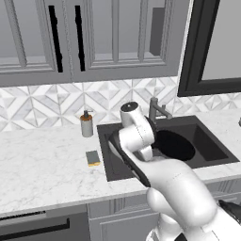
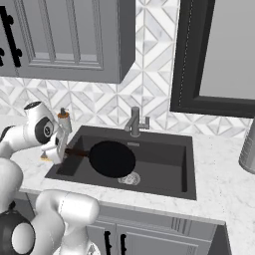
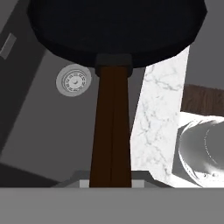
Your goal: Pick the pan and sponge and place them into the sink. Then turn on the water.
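Note:
The black pan (image 2: 112,159) hangs level over the dark grey sink (image 2: 164,154), well above its floor and silver drain (image 2: 130,178). My gripper (image 2: 63,151) is shut on the end of the pan's brown handle (image 3: 111,127) at the basin's left side. From the hand view the handle runs up to the pan (image 3: 118,30), with the drain (image 3: 73,81) below it. The yellow sponge (image 1: 92,157) lies grey-green face up on the counter left of the sink (image 1: 113,172). At the grey faucet (image 1: 157,110) no water is in view.
A soap dispenser (image 1: 86,124) stands at the backsplash, behind the sponge. A steel canister (image 2: 248,149) sits on the counter right of the sink. Grey wall cabinets hang above, and a black-framed window (image 2: 219,55) is behind the sink's right side.

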